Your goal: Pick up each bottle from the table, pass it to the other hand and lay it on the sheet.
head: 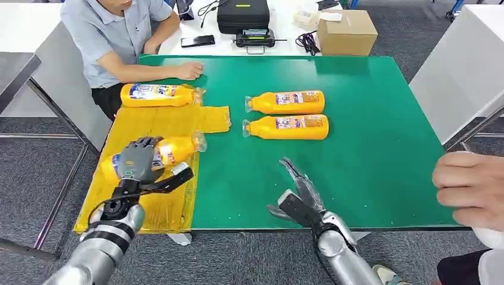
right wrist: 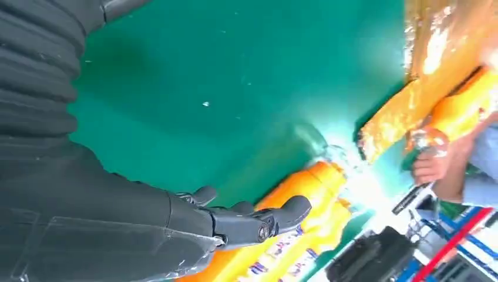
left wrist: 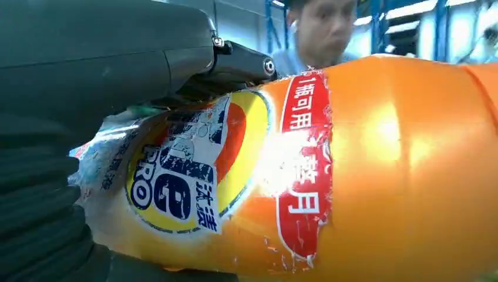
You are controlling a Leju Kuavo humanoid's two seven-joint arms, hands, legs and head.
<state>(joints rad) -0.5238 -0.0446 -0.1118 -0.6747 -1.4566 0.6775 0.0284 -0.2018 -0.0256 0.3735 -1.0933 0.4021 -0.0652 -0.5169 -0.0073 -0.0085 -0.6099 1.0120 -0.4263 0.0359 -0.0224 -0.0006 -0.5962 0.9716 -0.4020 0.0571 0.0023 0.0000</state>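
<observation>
Down in the lower left of the head view, the robot's left hand [head: 138,160] is wrapped around an orange bottle [head: 169,151], its fingers closed over the label end while the clear cap points toward the middle of the table; the bottle lies on its side over the yellow sheet [head: 156,124]. From the left wrist camera the same bottle [left wrist: 352,176] is pressed right up against the hand [left wrist: 88,76], its torn label plain to read. A second bottle [head: 159,95] lies on the sheet's far edge, upper left, just beside the resting hand of a seated person [head: 189,70]. Two more bottles [head: 286,114] lie side by side on the green table [head: 380,119] near the centre. The right hand [head: 300,193] hovers low centre with fingers spread, holding nothing. Another person's hand [head: 469,187] juts in at the right edge.
</observation>
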